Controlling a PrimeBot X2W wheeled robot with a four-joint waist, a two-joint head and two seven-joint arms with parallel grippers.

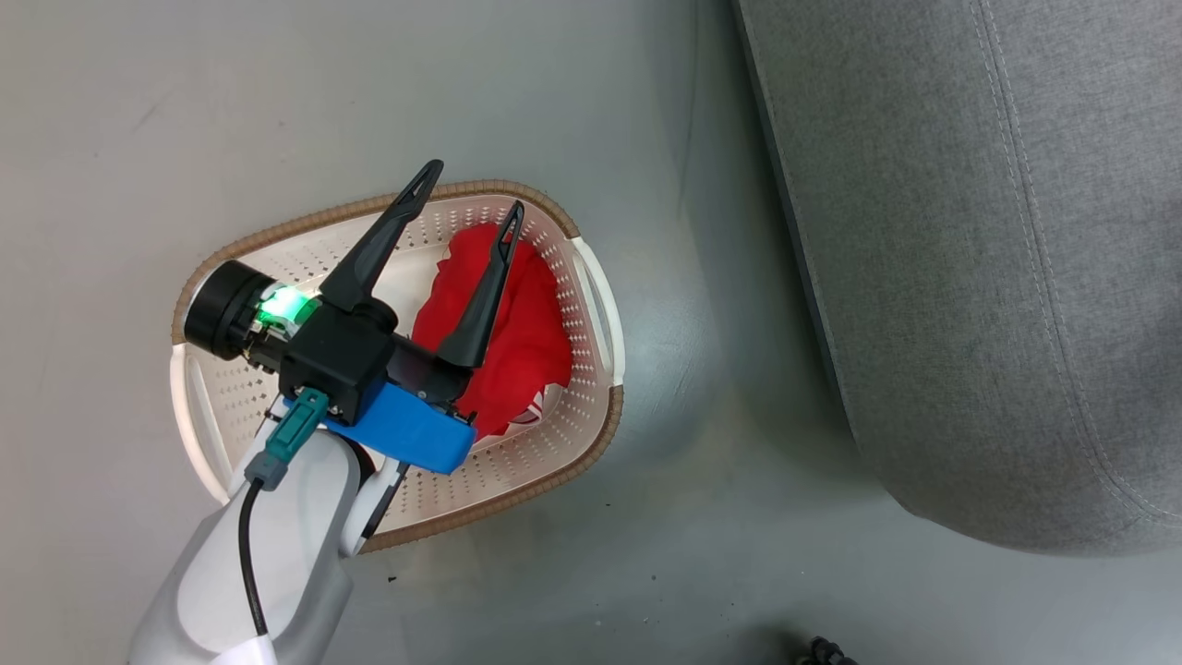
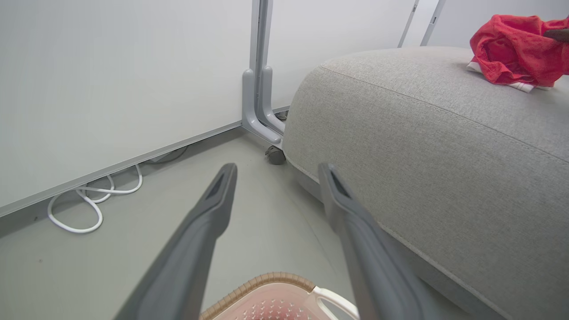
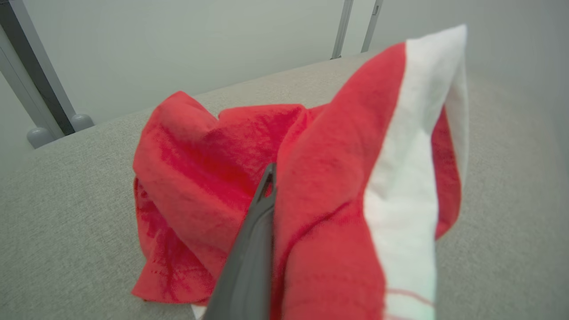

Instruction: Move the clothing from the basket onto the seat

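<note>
Red clothing lies in the cream basket on the floor. Above it hovers my left gripper, open, with nothing between its fingers. In the left wrist view that gripper points over the basket rim toward the floor beside the grey seat. Another red garment rests on top of the seat. My right gripper is shut on that red and white garment, which is bunched on the seat. The cloth hides one of its fingers.
The seat fills the right side of the head view, with a strip of floor between it and the basket. A white cable loops along the wall. A grey partition post on a caster stands by the seat's corner.
</note>
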